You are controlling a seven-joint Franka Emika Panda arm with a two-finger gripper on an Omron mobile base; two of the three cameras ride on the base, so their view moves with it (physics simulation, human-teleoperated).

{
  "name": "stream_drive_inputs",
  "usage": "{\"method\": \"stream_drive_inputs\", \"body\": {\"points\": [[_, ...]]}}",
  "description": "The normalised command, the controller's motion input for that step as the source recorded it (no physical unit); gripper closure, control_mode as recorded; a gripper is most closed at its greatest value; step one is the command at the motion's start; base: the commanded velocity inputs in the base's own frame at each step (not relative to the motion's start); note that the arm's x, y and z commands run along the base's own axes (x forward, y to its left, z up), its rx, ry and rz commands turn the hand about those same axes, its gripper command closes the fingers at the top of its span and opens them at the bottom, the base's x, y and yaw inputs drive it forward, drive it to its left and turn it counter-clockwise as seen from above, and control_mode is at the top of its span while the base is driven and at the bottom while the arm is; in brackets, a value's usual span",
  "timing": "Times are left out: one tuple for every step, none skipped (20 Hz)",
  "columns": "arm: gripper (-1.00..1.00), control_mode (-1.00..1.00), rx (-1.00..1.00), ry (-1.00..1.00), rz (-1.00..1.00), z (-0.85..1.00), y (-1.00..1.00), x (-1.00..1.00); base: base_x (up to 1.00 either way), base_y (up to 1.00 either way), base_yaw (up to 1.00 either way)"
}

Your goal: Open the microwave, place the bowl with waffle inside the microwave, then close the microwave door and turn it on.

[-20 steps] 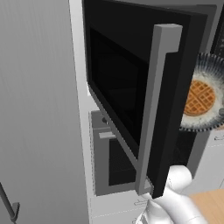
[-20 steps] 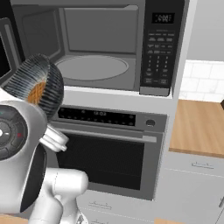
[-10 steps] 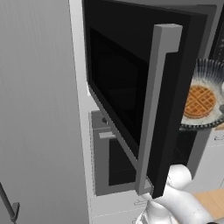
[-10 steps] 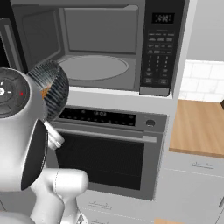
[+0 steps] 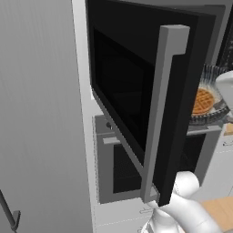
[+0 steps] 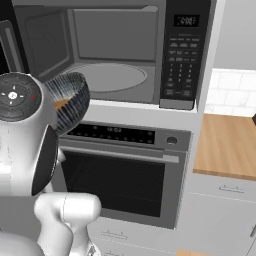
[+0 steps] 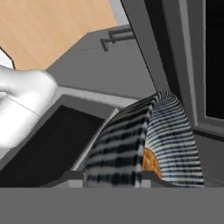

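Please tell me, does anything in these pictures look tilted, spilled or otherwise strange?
Nothing is spilled or damaged. The bowl is held in the air in front of the open microwave, tilted in the right base view, yet the waffle is inside it. The microwave door stands wide open, as the task needs.

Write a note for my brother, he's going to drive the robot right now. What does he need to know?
Gripper: jaws shut on the bowl's rim, holding it up in the air.
Bowl: striped, waffle inside it, held in front of the open microwave, below its opening and to the left in the right base view. It is not inside yet.
Microwave door: swung wide open, grey handle facing out.
Done: door opened, bowl picked up.
Left: set the bowl on the round plate inside, let go, close the door, press the button panel to start it.
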Motion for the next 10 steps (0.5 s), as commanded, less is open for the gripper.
{"method": "stream_drive_inputs", "body": {"points": [[1.00, -1.00, 0.17, 0.00, -0.21, -0.17, 0.12, 0.59, 0.00, 0.00, 0.00], [1.00, -1.00, 0.15, 0.00, -0.20, -0.14, 0.05, 0.53, 0.00, 0.00, 0.00], [1.00, -1.00, 0.15, 0.00, -0.18, 0.00, 0.00, 0.40, 0.00, 0.00, 0.00], [1.00, -1.00, 0.13, 0.00, -0.18, 0.00, 0.00, 0.40, 0.00, 0.00, 0.00], [1.00, -1.00, 0.15, 0.00, -0.18, 0.00, 0.00, 0.41, 0.00, 0.00, 0.00], [1.00, -1.00, 0.16, 0.00, -0.17, 0.00, 0.00, 0.39, 0.00, 0.00, 0.00], [1.00, -1.00, 0.17, 0.00, -0.16, 0.00, 0.00, 0.39, 0.00, 0.00, 0.00], [1.00, -1.00, 0.19, 0.00, -0.15, 0.00, 0.00, 0.37, 0.00, 0.00, 0.00], [1.00, -1.00, 0.19, 0.00, -0.14, 0.00, 0.00, 0.39, 0.00, 0.00, 0.00], [1.00, -1.00, 0.20, 0.00, -0.13, 0.00, 0.00, 0.39, 0.00, 0.00, 0.00]]}}
